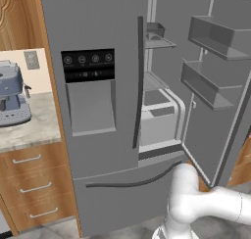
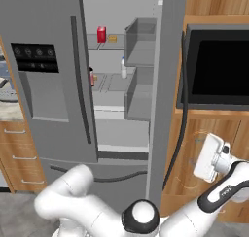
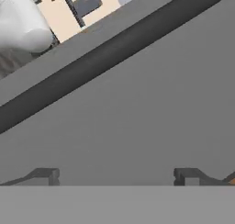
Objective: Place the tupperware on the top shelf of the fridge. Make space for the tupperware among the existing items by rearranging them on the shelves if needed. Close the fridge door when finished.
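Hand view shows the claw (image 3: 117, 176) spread wide and empty, facing the open right door's dark handle (image 3: 110, 58), which runs diagonally above it. Right base view shows the fridge (image 2: 44, 85) open; I cannot spot the tupperware.

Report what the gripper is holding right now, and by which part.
Nothing is held. In the hand view the gripper has its jaws wide apart and empty, facing the grey outside of the fridge door near its dark handle.
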{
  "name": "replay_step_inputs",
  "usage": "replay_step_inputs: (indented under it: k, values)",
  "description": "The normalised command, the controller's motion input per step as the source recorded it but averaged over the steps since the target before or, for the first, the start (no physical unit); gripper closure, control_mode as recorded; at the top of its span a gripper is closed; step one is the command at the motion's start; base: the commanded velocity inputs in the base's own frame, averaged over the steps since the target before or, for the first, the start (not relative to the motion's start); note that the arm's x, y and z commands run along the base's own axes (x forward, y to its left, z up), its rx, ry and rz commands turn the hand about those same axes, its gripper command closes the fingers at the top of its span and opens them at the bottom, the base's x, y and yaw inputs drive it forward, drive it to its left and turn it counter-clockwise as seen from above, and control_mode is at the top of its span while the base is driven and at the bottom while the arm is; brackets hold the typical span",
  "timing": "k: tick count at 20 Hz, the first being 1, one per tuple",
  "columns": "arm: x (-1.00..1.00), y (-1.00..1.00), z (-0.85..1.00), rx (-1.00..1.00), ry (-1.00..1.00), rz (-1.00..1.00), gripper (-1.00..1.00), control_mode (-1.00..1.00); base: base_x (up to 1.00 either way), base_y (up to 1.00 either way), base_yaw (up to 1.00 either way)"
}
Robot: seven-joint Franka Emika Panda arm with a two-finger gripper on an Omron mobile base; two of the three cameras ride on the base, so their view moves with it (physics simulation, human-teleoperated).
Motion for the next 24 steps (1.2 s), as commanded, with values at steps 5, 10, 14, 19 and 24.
replay_step_inputs:
  k: [5,10,14,19,24]
  values:
    - [0.24,0.74,-0.20,0.01,-0.04,0.26,-1.00,-1.00,0.00,0.00,0.00]
    - [-0.47,1.00,-0.19,-0.13,-0.31,0.26,-1.00,-1.00,0.00,0.00,0.00]
    - [-0.55,1.00,0.00,-0.25,-0.54,0.07,-1.00,-1.00,0.00,0.00,0.00]
    - [-0.25,1.00,0.00,-0.27,-0.51,0.00,-1.00,-1.00,0.00,0.00,0.00]
    - [-0.47,1.00,0.00,-0.36,-0.45,0.03,-1.00,-1.00,0.00,0.00,0.00]
